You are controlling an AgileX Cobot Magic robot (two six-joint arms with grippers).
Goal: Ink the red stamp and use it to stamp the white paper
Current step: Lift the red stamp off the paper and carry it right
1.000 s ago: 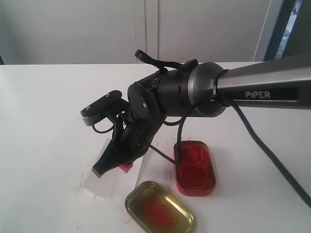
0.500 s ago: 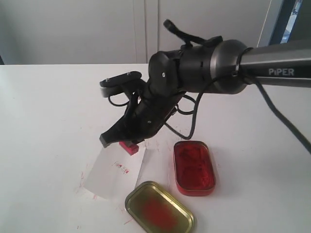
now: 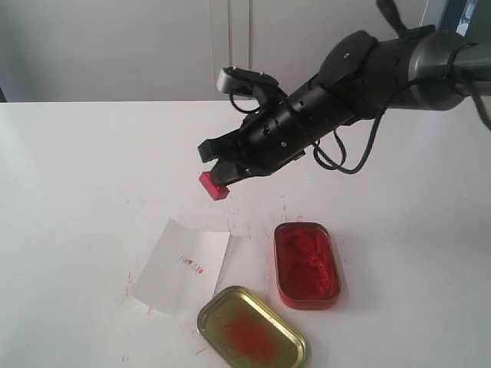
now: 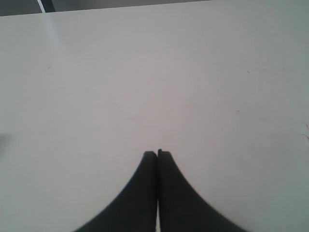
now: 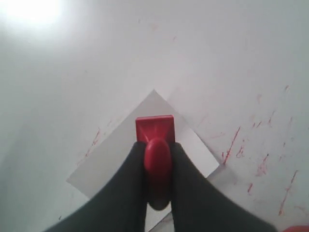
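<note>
My right gripper (image 3: 218, 165) (image 5: 158, 147) is shut on the red stamp (image 3: 214, 185) (image 5: 155, 134), holding it by its handle in the air, well above the table. The white paper (image 3: 182, 264) (image 5: 116, 154) lies flat on the table below it, nearer the camera, with a small red print (image 3: 193, 264) near its crease. The red oblong ink tin (image 3: 306, 264) stands open just right of the paper. My left gripper (image 4: 157, 153) is shut on nothing over bare white tabletop; it is out of the exterior view.
The gold oval lid (image 3: 252, 329), smeared with red, lies at the front beside the tin. Red ink streaks (image 5: 231, 140) mark the tabletop around the paper. The right arm (image 3: 383, 65) reaches in from the upper right.
The right gripper has lifted the stamp off the paper and drawn it up and back. A red print shows on the paper where the stamp pressed.
</note>
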